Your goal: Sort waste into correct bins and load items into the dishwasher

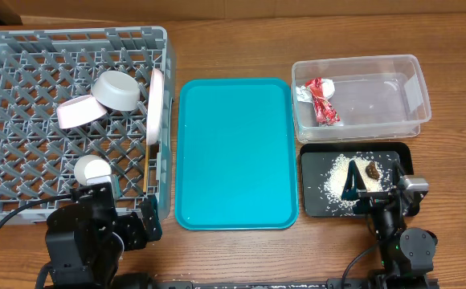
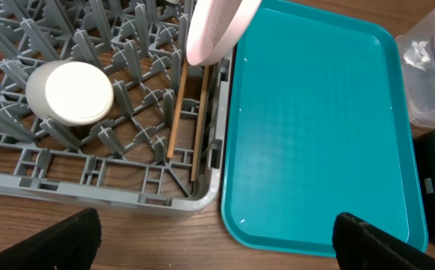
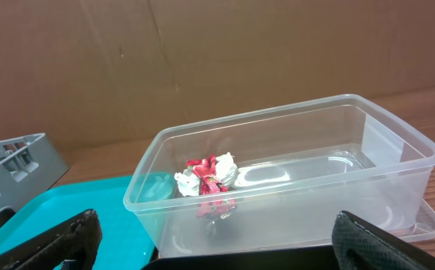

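Observation:
The grey dish rack (image 1: 24,56) holds the grey-green bowl (image 1: 117,90), the pink dish (image 1: 79,112), the white plate (image 1: 154,104) standing on edge, the white cup (image 1: 92,169) and the chopsticks (image 2: 178,112). The red-and-silver wrapper (image 1: 321,100) lies in the clear tub (image 1: 402,76); it also shows in the right wrist view (image 3: 210,180). Rice and a brown scrap (image 1: 373,170) lie on the black tray (image 1: 313,205). My left gripper (image 2: 217,244) is open and empty over the table before the rack's near corner. My right gripper (image 3: 214,244) is open and empty at the black tray's near side.
The teal serving tray (image 1: 233,152) lies bare between the rack and the bins, also in the left wrist view (image 2: 315,127). A brown cardboard wall (image 3: 202,52) stands behind the tub. Cables run by both arm bases at the table's front edge.

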Controlling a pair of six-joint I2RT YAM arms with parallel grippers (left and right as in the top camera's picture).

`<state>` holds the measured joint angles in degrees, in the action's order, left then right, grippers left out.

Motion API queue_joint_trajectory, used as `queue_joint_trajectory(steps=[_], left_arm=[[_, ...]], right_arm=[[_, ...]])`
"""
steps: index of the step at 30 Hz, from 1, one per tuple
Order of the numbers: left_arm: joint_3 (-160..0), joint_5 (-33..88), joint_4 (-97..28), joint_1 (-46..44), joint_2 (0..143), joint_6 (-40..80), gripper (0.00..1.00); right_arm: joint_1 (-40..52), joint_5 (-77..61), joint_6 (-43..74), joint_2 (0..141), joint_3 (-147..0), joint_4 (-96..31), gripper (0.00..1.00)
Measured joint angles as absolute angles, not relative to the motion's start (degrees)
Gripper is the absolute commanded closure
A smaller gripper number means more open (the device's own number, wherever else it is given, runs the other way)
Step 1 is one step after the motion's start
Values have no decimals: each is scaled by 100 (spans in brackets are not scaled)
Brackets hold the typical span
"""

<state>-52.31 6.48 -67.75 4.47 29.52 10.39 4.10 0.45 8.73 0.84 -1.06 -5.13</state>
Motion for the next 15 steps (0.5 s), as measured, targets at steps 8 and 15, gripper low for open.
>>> queue_joint_trajectory(steps=[8, 15], left_arm=[[-5221, 604, -6751, 405, 2917, 1037, 0], [-4180, 491, -5264, -93, 1848, 1011, 0]], right_arm=[[412, 47, 878, 84, -106, -515, 0], [410, 47, 878, 84, -106, -510, 0]])
